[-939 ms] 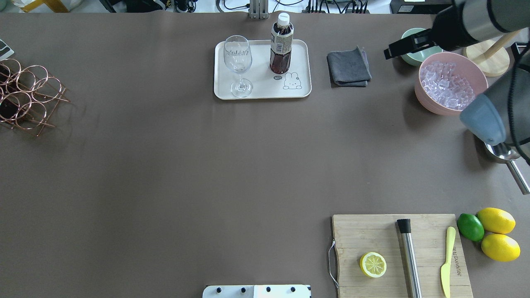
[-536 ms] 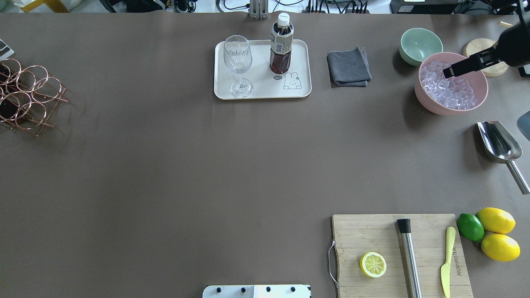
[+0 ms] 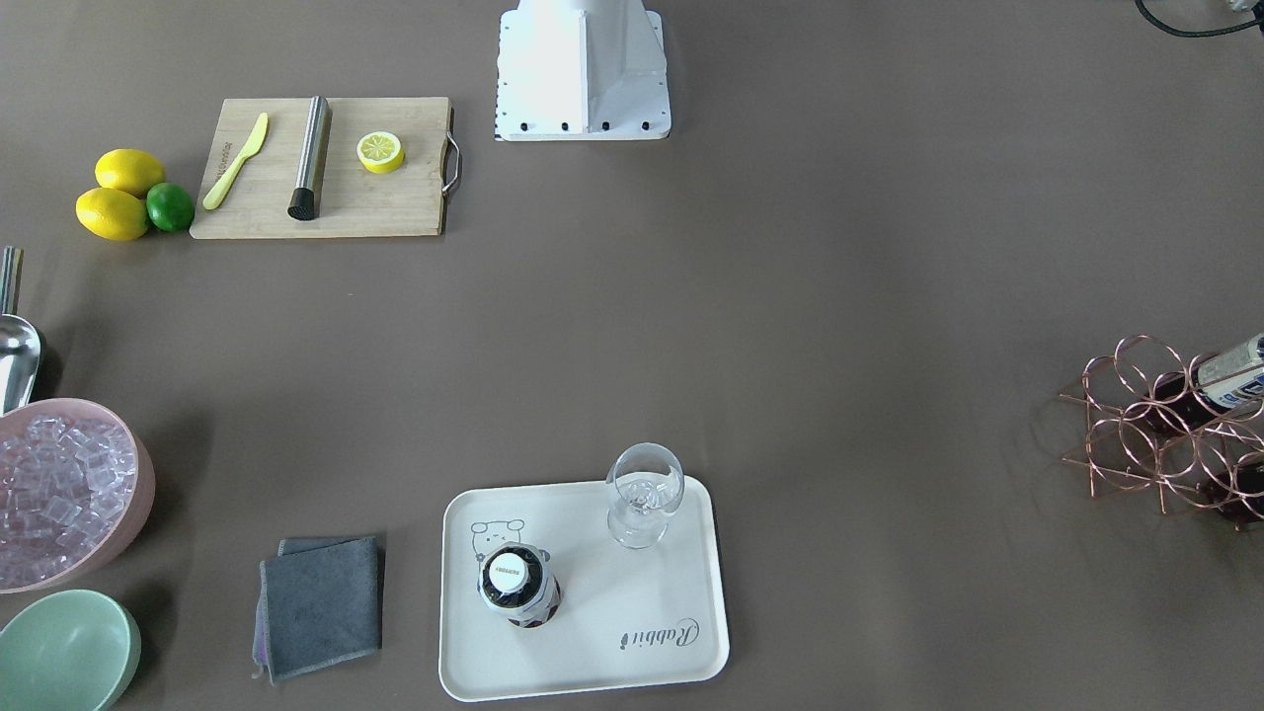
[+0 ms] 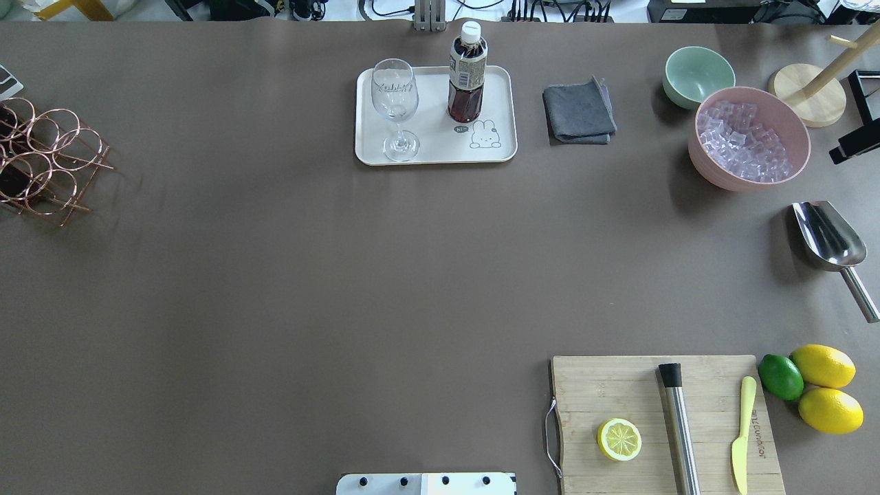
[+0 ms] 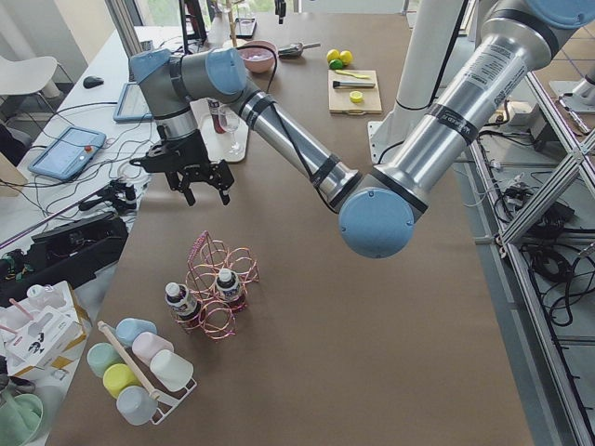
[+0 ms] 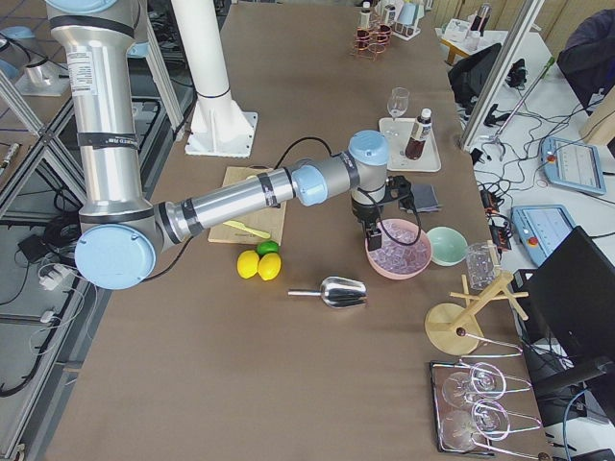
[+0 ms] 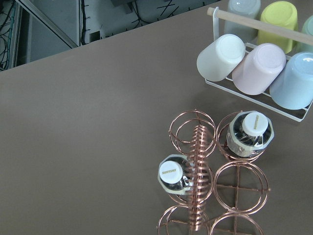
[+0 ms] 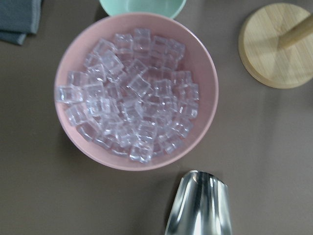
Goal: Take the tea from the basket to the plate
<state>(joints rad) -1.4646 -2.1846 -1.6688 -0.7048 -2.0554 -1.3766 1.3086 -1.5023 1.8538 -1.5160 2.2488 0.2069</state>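
- Brown matte table (image 4: pixel 275 275); desks, tablets and cables crowd the room beyond it in the side views
- Overhead view: the cream, round-cornered plate (image 4: pixel 433 152) lies at the table's 12 o'clock; the tea bottle (image 4: pixel 468 72) stands upright on it, white cap over dark red-brown liquid; a clear wine glass (image 4: pixel 394 103) stands at the bottle's 9 o'clock, apart from it
- Only the front-facing view lets the plate's script (image 3: pixel 660 635) be read: "Rabbit"; the bottle's label print is too small to read
- The left wrist view looks down into the copper wire basket (image 7: pixel 198 166); two more capped bottles (image 7: pixel 172 175) sit in ring cells either side of its handle
- The left gripper (image 5: pixel 198 184) shows only in the left side view, above the table beyond the basket; its jaws are wide open
- The right gripper (image 6: pixel 373 233) hangs over the pink bowl (image 8: pixel 210 98) of ice cubes; its jaws are wide open
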